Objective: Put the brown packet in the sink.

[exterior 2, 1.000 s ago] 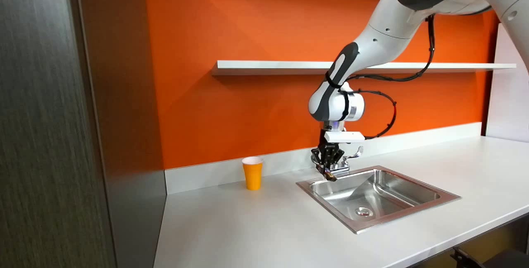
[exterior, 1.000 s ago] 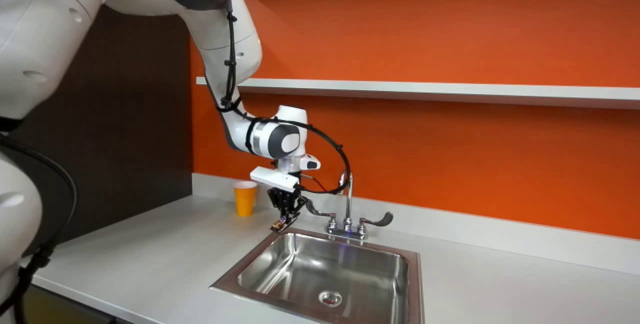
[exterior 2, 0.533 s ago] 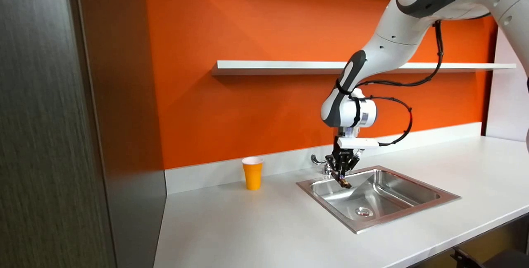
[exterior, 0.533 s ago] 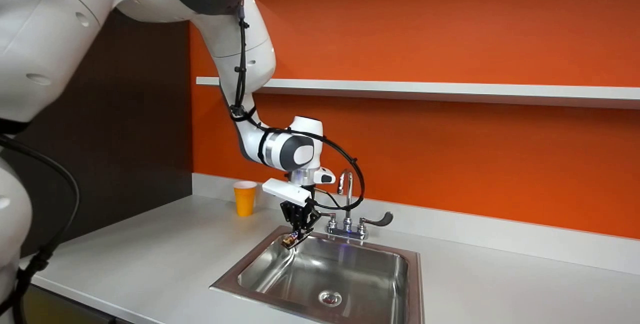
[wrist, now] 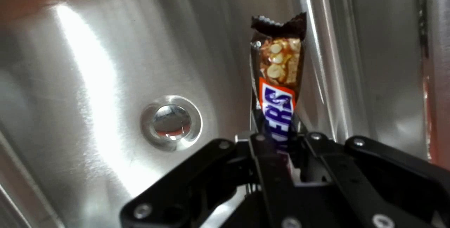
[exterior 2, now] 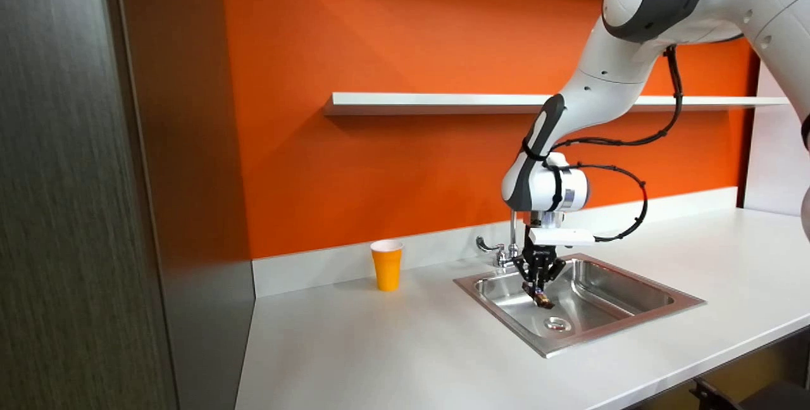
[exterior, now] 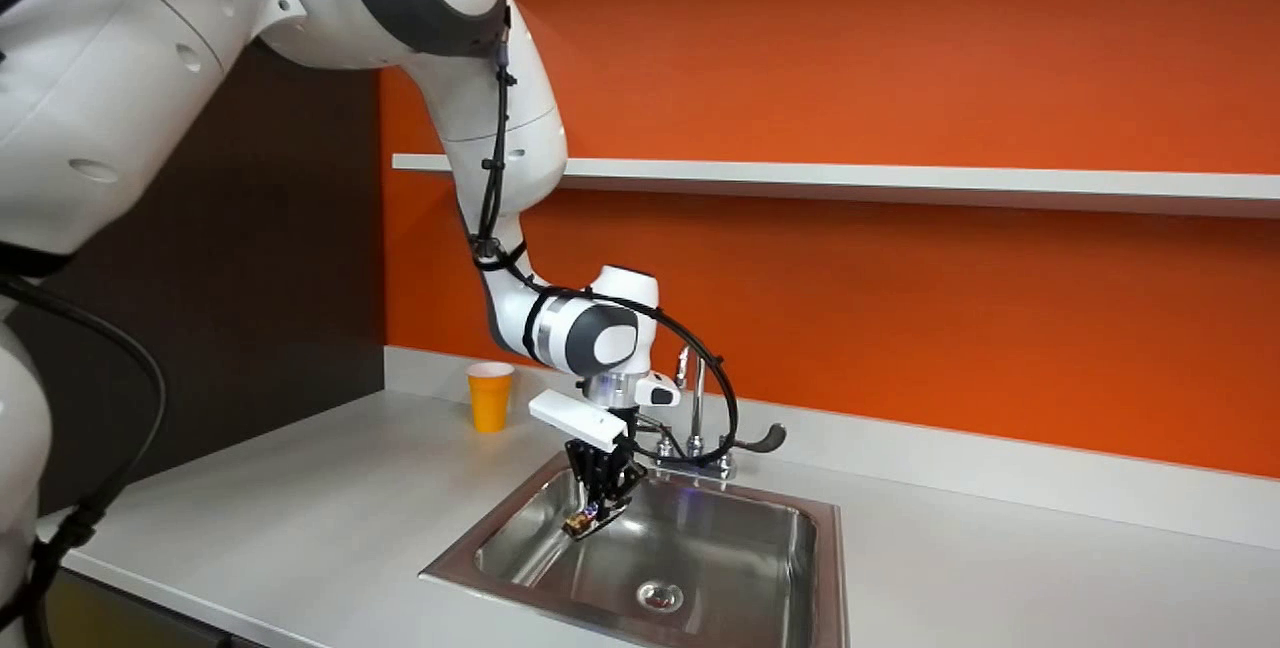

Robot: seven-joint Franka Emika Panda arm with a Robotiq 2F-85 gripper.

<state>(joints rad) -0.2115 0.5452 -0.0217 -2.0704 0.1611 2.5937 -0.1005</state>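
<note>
The fingers [wrist: 267,171] are gripping the Snickers bar [wrist: 279,76], one end jutting free, and are holding it over the sink [exterior: 720,548], between the wall-side and front edges of the table [exterior 2: 316,347], presumably aiming for a clean drop inside

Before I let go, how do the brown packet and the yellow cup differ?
The brown packet is gripped by the end effector over the sink; the yellow cup stands upright on the counter.
The packet is slim and elongated; the cup widens upward.
The packet bears printing; the cup looks plain.
Both show in both exterior views.
</note>
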